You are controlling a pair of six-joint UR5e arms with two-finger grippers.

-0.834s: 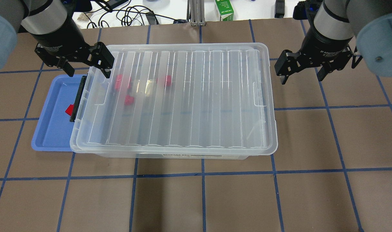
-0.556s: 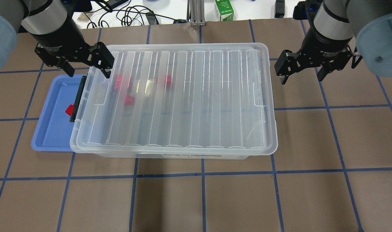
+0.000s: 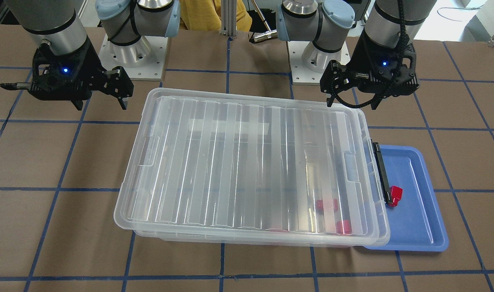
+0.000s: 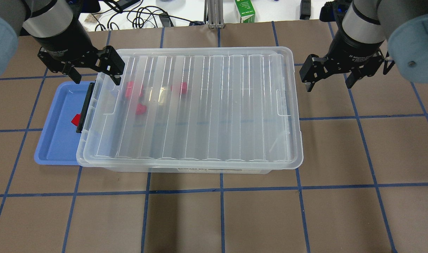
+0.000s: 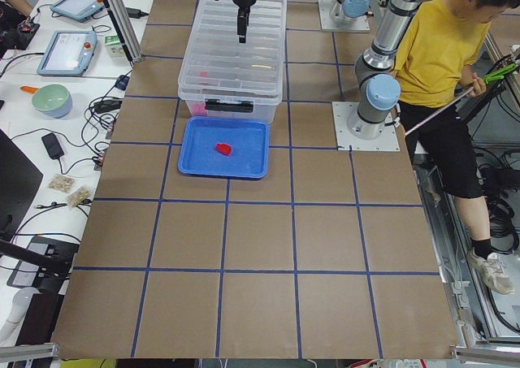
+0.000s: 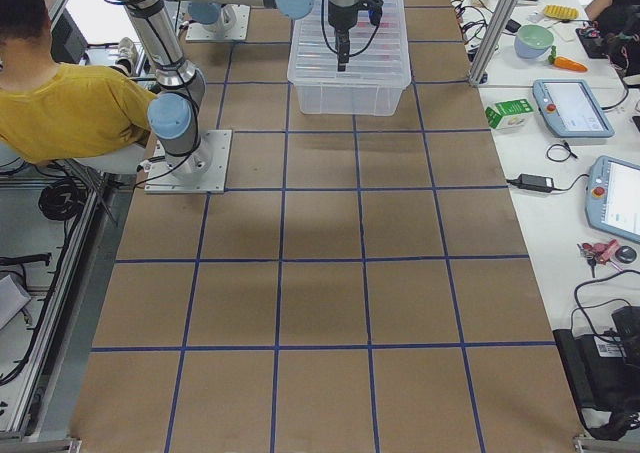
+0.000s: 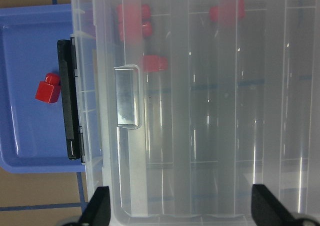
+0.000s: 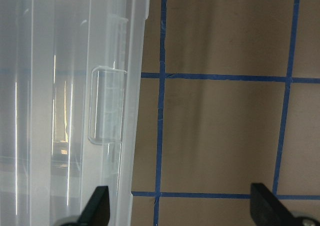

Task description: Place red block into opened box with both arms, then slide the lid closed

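The clear ribbed lid (image 4: pixel 217 105) lies over the clear box (image 4: pixel 200 169) and covers nearly all of it. Four red blocks (image 4: pixel 141 109) show blurred through the lid near the box's left end. Another red block (image 4: pixel 74 119) lies on the blue tray (image 4: pixel 56 140), beside the box's black clasp (image 4: pixel 84 109). My left gripper (image 4: pixel 94 75) hangs open above the box's far left corner. In the left wrist view its fingertips (image 7: pixel 97 208) straddle the lid's edge. My right gripper (image 4: pixel 329 84) hangs open and empty over the table, just right of the box.
A green carton (image 4: pixel 245 10) and cables lie beyond the table's far edge. A person in a yellow shirt (image 5: pixel 439 51) sits behind the robot's bases. Side benches hold tablets (image 6: pixel 572 108) and a bowl. Brown table with blue grid lines spreads in front of the box.
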